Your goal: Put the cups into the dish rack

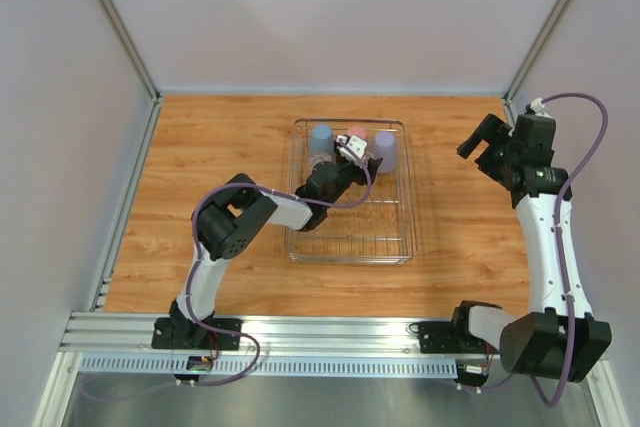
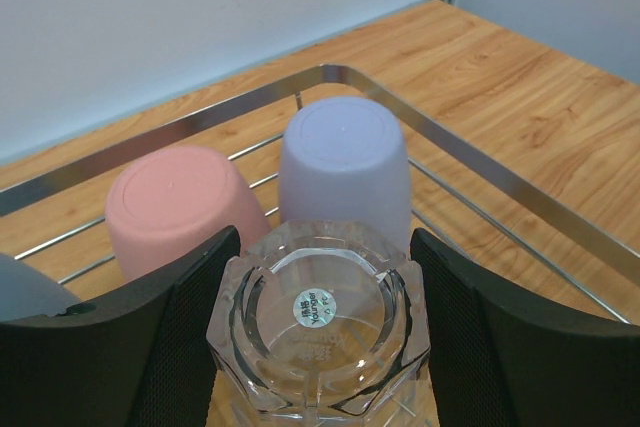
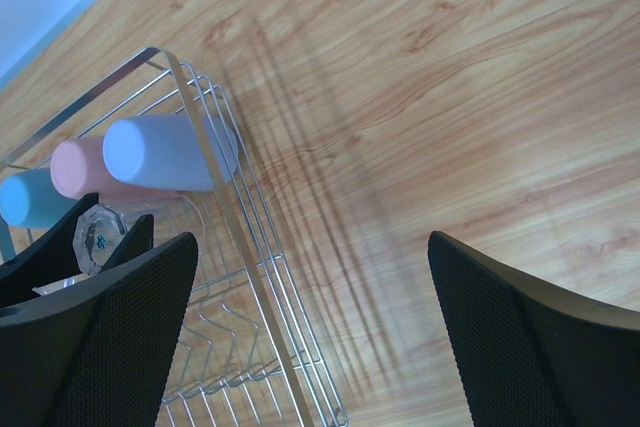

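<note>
The silver wire dish rack [image 1: 400,247] sits mid-table. The blue cup [image 1: 320,136], pink cup [image 1: 357,132] and lavender cup [image 1: 386,147] stand upside down in a row along its far end. My left gripper [image 1: 350,153] is inside the rack just in front of them, shut on a clear cup [image 2: 320,322] that is base-up with a round sticker. In the left wrist view the pink cup [image 2: 175,207] and lavender cup [image 2: 345,172] are right behind it. A faint second clear cup [image 1: 318,161] seems to stand in front of the blue one. My right gripper [image 1: 488,147] is open and empty, right of the rack.
The right wrist view shows the rack's right wall [image 3: 262,287], the lavender cup [image 3: 165,152] behind it, and bare wooden table [image 3: 450,97] under my right gripper [image 3: 312,247]. The near half of the rack holds only wire dividers [image 1: 345,237]. White walls enclose the table.
</note>
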You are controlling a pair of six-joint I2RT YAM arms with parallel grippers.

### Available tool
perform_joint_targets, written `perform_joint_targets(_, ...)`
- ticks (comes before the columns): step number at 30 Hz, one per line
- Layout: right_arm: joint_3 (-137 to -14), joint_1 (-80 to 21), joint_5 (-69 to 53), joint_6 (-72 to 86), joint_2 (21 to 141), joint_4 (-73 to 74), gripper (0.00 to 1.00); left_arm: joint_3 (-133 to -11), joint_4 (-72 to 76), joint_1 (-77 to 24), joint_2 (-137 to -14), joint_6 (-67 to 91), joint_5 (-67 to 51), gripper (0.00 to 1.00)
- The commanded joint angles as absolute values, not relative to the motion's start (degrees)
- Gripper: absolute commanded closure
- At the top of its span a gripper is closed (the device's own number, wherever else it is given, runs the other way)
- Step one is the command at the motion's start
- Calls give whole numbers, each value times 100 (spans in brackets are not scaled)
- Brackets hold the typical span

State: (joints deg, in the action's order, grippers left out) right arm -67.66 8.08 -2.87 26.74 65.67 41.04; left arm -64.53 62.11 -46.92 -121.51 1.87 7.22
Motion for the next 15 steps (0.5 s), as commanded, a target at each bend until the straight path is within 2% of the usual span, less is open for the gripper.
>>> perform_joint_targets(1,-6996,800,-307,2549,6671,4131,0,-6434,7058,-4737,-12199,211,967,75)
perform_joint_targets(4,-6996,809,-378,2566,6750,4087,0,-6399,7058,-4746,-12199,202,975,73)
perform_joint_targets(7,-7005,800,-422,2584,6803,4043,0,-6381,7093,-4746,-12191,176,915,56)
perform_joint_targets(9,-7022,800,-404,2558,6829,4026,0,-6355,7093,-4746,-12156,228,835,40)
perform_joint_targets(15,-6996,800,-422,2523,6873,4008,0,-6153,7259,-4746,-12059,316,703,30)
